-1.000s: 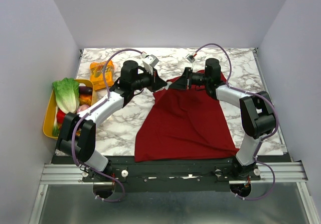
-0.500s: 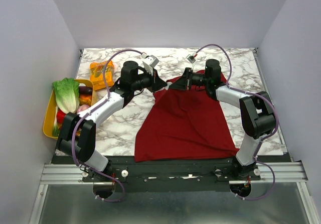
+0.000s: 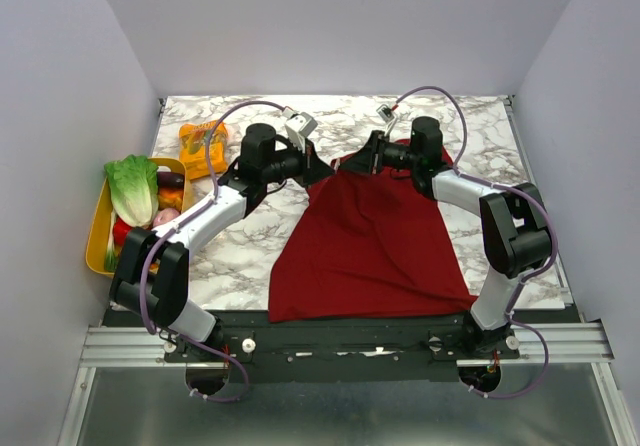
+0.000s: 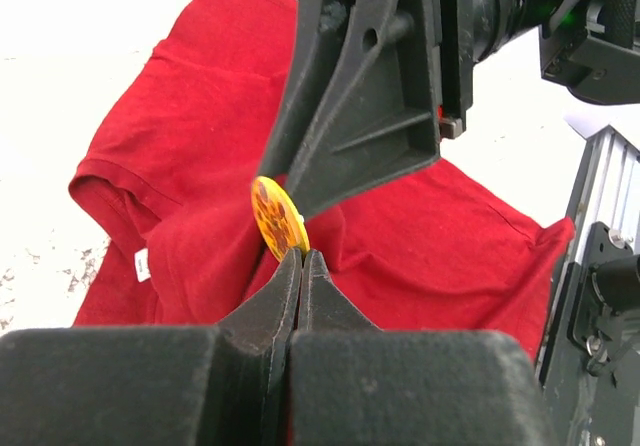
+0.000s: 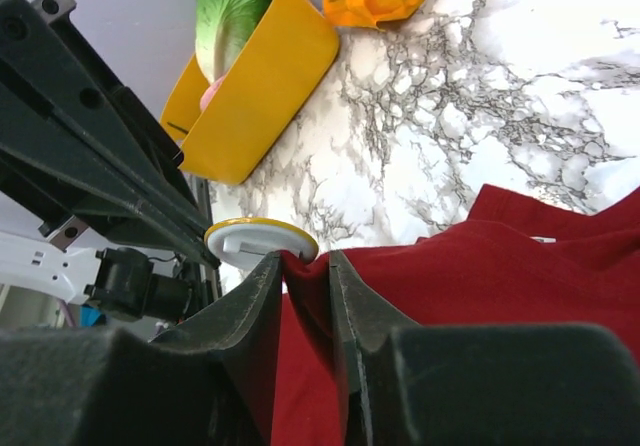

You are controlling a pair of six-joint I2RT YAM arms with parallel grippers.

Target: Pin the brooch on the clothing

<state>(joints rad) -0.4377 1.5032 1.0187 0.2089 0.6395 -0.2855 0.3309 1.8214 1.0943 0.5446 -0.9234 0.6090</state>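
Note:
The dark red T-shirt lies on the marble table, its collar end lifted at the far side. My right gripper is opening on a raised fold of the shirt, with red cloth filling its jaws. My left gripper is shut on the rim of the brooch, whose yellow face shows in the left wrist view, just above my closed tips. In the right wrist view the brooch's white back touches the raised fold at my finger. The white collar label shows lower left.
A yellow tray with lettuce and other play food stands at the table's left edge. An orange snack packet lies behind it. A metal rail runs along the near edge. White walls stand on three sides.
Both wrists have shifted very slightly at the collar. The grippers stay tip to tip, the brooch still held, the fold being let go.

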